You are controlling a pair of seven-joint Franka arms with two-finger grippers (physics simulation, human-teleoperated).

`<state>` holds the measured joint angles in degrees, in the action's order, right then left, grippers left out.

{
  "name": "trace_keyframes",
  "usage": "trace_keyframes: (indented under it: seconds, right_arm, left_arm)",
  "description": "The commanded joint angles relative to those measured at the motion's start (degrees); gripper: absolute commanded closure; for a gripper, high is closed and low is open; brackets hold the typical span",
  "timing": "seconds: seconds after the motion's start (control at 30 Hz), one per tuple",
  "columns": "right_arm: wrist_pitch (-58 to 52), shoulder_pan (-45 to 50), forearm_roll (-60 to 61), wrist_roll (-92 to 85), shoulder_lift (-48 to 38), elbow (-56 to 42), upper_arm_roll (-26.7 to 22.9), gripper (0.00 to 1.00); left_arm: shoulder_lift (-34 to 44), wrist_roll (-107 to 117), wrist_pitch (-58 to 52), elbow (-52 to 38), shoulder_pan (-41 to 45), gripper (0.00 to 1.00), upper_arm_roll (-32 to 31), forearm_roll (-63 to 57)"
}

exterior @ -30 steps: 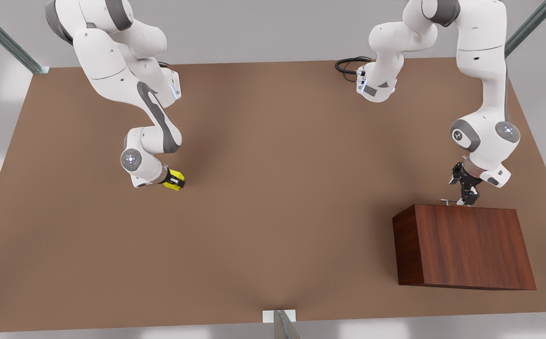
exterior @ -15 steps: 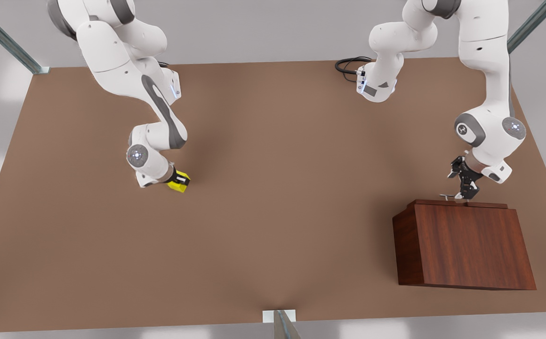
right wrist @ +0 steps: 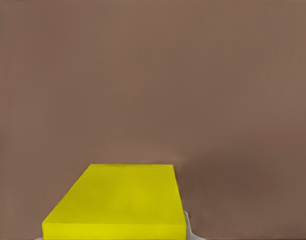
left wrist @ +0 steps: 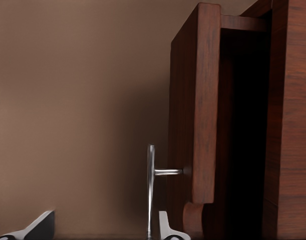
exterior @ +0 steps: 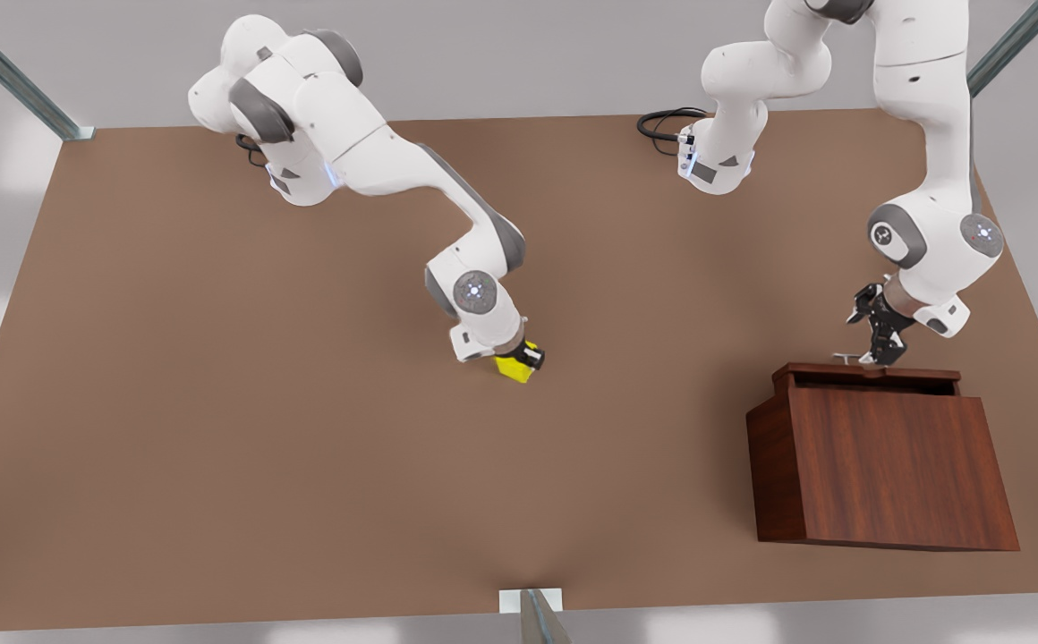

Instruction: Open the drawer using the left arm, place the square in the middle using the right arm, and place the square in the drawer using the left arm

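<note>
Front view: cube (exterior: 514, 367) pinched in right gripper (exterior: 523, 360), mid-table (exterior: 215, 402), bare room all round.
Left gripper (exterior: 877, 356) at handle (left wrist: 151, 190), fingers spread; drawer (exterior: 872, 374) slightly out past cabinet (exterior: 886, 474) edge.

The front view looks down steeply from high above the near edge of the tabletop (exterior: 215, 465), taking in the whole surface, both arms and the cabinet (exterior: 886, 474) at the front view's right. The left wrist view sits low and close, facing down at the table over the drawer (left wrist: 195, 110) front and its handle (left wrist: 151, 190), which stand upright in the picture. The right wrist view is closer still, looking past the square (right wrist: 120, 200) across bare brown table. The front view shares the drawer (exterior: 872, 374) and handle with the left wrist view, and the square (exterior: 515, 365) with the right wrist view.
</note>
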<state>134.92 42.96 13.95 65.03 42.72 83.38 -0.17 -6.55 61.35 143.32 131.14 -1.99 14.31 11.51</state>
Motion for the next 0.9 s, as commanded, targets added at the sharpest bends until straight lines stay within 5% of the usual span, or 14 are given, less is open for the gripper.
trace_keyframes:
  seconds: [0.0, 0.1, 0.4, 0.47, 0.53, 0.63, 0.77, 0.87]
  right_arm:
    - [-0.1, 0.0, 0.6, 0.6, 0.9, -1.4, 0.1, 0.37]
    - [0.3, 4.3, 0.4, 14.4, 10.6, -14.5, 0.3, 0.37]
    - [7.2, 7.4, 0.4, 24.0, 18.8, -24.1, -2.9, 0.35]
    - [7.3, 7.4, 0.4, 26.2, 20.3, -25.5, -3.8, 0.23]
    - [7.2, 7.4, 0.3, 26.1, 20.4, -25.6, -3.7, 0.0]
    - [7.2, 7.6, 0.2, 26.0, 20.4, -25.5, -3.7, 0.0]
    - [6.3, 8.7, -0.1, 25.9, 16.0, -23.1, -4.5, 0.0]
    - [6.6, 4.6, -5.3, 15.1, -0.7, -4.7, -4.1, 0.0]
  left_arm:
    - [0.1, 0.0, -0.2, 0.0, 0.0, 0.0, 0.1, -0.2]
    - [1.1, -0.1, -0.8, 1.3, 0.1, 0.0, 0.3, -0.3]
    - [3.6, -0.8, -3.0, 3.4, 0.6, 0.0, 2.7, -0.4]
    - [4.4, -0.9, -3.0, 4.6, 0.8, 0.0, 3.0, -0.5]
    - [5.1, -0.9, -3.0, 5.3, 1.3, 0.0, 3.4, -0.5]
    - [6.9, -0.9, -3.0, 7.0, 2.2, 0.0, 4.1, -0.7]
    - [8.5, -0.8, -3.4, 8.3, 2.3, 0.0, 4.7, -0.8]
    - [8.2, -0.9, -3.4, 8.3, 2.3, 0.0, 5.1, -0.9]
